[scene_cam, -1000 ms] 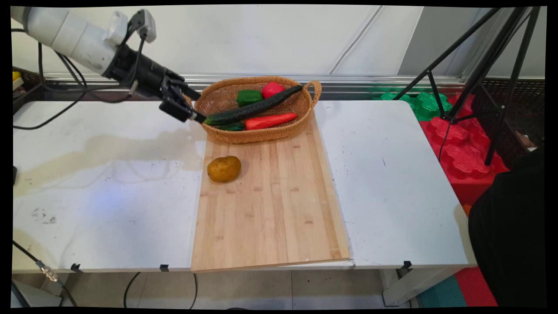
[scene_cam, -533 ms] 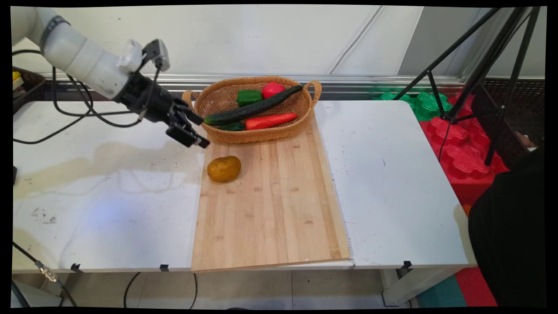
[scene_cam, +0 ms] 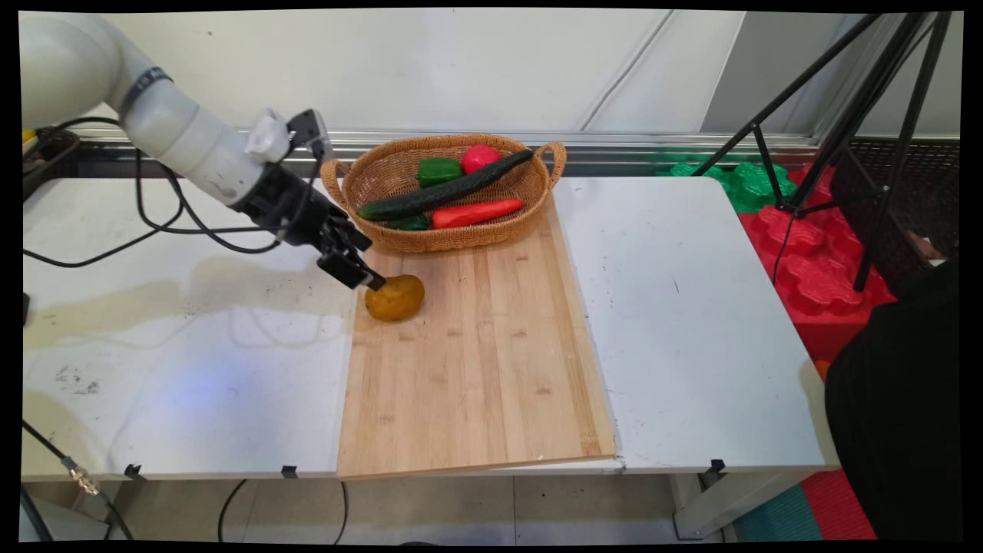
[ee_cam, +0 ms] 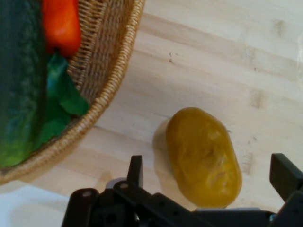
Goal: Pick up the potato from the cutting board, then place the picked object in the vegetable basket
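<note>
Black gripper (ee_cam: 208, 172) straddles potato (ee_cam: 203, 156).

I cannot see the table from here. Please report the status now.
Claw open, low over the potato, fingers either side, no grip. Potato lies on the cutting board. Basket of vegetables close behind.

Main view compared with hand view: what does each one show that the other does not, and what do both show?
Only the main view shows the red tomato and the tripod. Only the hand view shows the open fingers either side of the potato. Both show the potato, the wooden board, the wicker basket and the cucumber.
</note>
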Robot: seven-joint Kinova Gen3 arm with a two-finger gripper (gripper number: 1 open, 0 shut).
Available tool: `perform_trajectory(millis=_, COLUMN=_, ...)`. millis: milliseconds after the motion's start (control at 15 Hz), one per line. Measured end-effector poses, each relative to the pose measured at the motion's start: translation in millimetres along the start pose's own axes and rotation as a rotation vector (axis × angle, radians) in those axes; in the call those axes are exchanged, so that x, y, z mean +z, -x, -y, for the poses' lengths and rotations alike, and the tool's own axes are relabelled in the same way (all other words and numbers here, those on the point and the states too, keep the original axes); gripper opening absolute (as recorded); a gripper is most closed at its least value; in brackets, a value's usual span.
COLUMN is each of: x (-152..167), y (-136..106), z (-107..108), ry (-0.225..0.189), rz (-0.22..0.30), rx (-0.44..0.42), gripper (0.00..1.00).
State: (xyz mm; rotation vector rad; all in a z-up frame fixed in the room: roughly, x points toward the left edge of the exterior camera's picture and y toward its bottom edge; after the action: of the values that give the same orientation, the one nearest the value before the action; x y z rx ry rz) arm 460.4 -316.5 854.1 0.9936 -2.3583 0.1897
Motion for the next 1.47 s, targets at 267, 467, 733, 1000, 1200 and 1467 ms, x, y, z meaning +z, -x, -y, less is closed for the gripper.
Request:
perform_trajectory(millis=267, x=23, y=-3, z=-4, ry=0.01, rz=0.021, rx=-0.02, gripper=1.0)
perform_trajectory(millis=467, x=39, y=-5, z=-5, ry=0.016, rz=0.037, rx=-0.031, gripper=1.0)
perform_trajectory(millis=733, x=56, y=-6, z=-6, ry=0.021, rz=0.056, rx=-0.037, gripper=1.0)
perform_trajectory(millis=1000, x=65, y=-8, z=-6, ry=0.025, rz=0.066, rx=-0.042, gripper=1.0)
perform_trajectory(millis=1200, x=70, y=-9, z=-5, ry=0.03, rz=0.069, rx=-0.042, gripper=0.0)
perform_trajectory(millis=1467, x=73, y=-9, z=-4, ry=0.037, rz=0.069, rx=-0.042, gripper=0.0)
